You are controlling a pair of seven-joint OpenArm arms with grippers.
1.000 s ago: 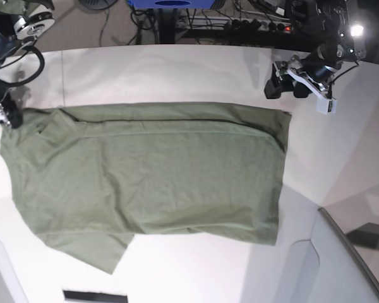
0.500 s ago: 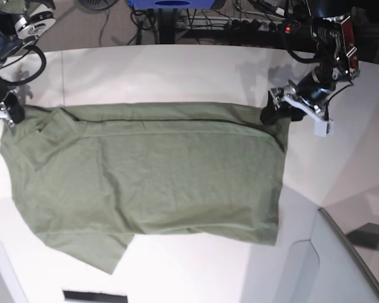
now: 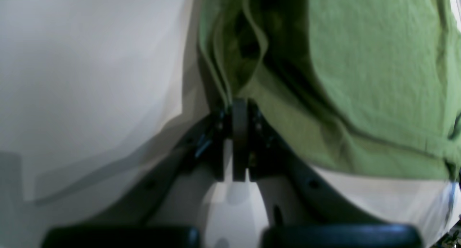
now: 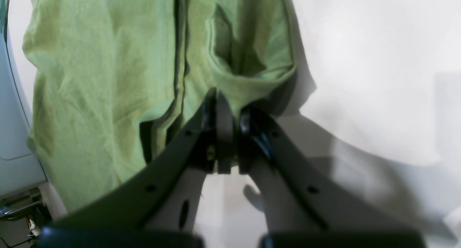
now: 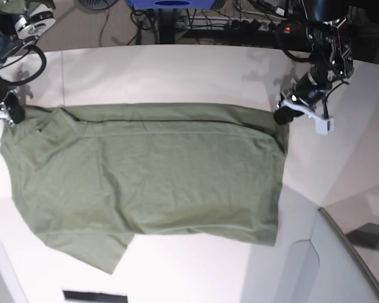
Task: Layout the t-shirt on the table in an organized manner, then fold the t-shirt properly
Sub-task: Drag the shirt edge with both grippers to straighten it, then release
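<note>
The olive-green t-shirt [image 5: 151,177] lies spread across the white table [image 5: 177,69], with its far edge folded over into a long band. My left gripper [image 5: 283,117] sits at the shirt's far right corner. In the left wrist view, the left gripper [image 3: 239,107] is shut, with the layered hem of the t-shirt [image 3: 378,61] pinched at its tips. My right gripper [image 5: 12,117] is at the far left corner. In the right wrist view, the right gripper [image 4: 221,97] is shut on the edge of the t-shirt [image 4: 101,61], beside a gaping fold.
A grey angled panel [image 5: 341,265] rises at the near right. Cables and a power strip [image 5: 240,19] lie behind the table's far curved edge. A black strip [image 5: 95,295] shows at the near edge. Bare white tabletop [image 4: 378,61] lies beyond the shirt's far edge.
My left gripper came down from above the table to the shirt's far right corner and closed on the hem. The right gripper stayed at the left corner and tightened shut.
</note>
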